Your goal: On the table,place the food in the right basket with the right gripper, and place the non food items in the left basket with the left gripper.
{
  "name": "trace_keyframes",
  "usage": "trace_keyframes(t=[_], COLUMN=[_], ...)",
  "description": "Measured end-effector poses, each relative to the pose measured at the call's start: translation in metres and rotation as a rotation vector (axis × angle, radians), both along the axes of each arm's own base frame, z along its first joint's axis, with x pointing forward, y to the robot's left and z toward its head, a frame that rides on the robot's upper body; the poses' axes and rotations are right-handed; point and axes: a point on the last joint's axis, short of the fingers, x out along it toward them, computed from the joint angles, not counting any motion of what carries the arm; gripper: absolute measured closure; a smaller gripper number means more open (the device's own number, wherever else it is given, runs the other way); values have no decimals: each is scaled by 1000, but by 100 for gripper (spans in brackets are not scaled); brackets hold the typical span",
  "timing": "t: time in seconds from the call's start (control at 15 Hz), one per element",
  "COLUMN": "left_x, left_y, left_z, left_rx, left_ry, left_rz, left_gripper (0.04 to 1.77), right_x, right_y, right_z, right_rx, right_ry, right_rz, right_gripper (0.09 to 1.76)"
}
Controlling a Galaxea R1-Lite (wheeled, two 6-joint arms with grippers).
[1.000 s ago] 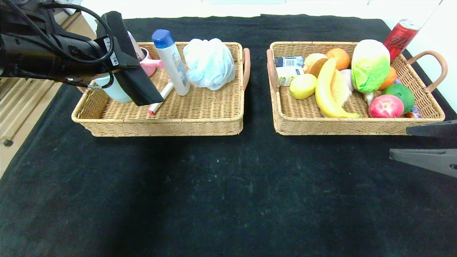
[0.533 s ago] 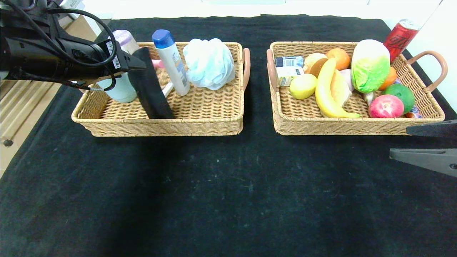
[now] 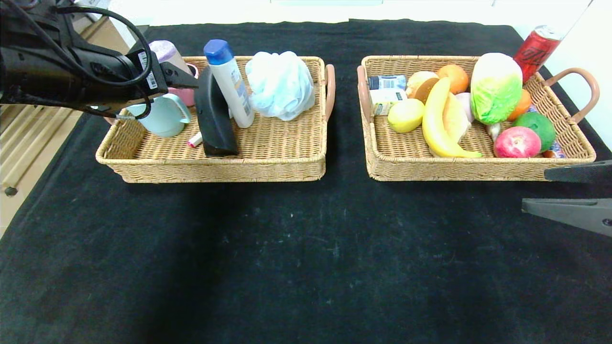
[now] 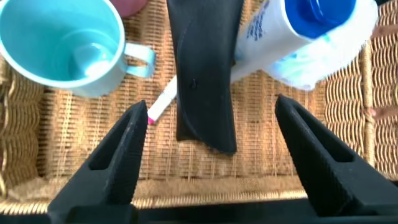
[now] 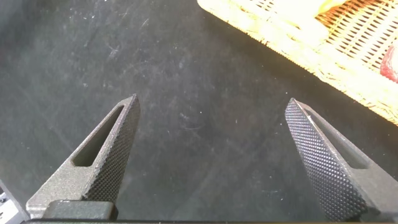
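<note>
The left claw hangs over the near-left part of the left basket, its jaws spread wide and gripping nothing. Directly below it a black curved item, seemingly a shoe insole or similar non-food piece, stands on edge inside the basket, leaning against the blue-capped white bottle. The wrist view shows the black item well clear of both fingers. Around it lie a light blue mug, a pink-tipped white marker, a pink cup and a pale blue bath pouf.

The right claw sits parked low over the black surface in front of the right basket, jaws wide and empty. That basket is full of food: a banana, a lemon, a cabbage, a red apple.

No loose items show on the surface between the baskets, so sorting looks close to finished. The sound move now would be to lift the left claw straight up and back, jaws kept apart, so neither finger clips the leaning black piece or topples the bottle.
</note>
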Motion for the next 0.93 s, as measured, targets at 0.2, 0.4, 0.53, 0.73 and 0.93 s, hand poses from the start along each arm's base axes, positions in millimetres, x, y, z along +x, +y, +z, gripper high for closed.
trace_keyframes(t=[0.2,0.4,0.53,0.73,0.93], left_x=[-16,-41,-60,-90,-121], left_y=[-6,-13,-18,-27,-31], left_z=[-2,-7,-14,-27,-33], left_rx=[69,162,242,319,330], left_ry=[24,33,31,30,12], left_rz=[-46,-115,-176,-277,-350], left_gripper=[24,19,17,15,13], right_x=[0,1,3,5,6], right_y=[0,0,0,-1,-2], right_z=[0,0,0,-1,-1], right_rx=[-1,-1,4,3,11], right_ry=[1,2,7,14,31], right_rz=[-3,-8,-12,-24,-71], right_gripper=[14,14,14,14,14])
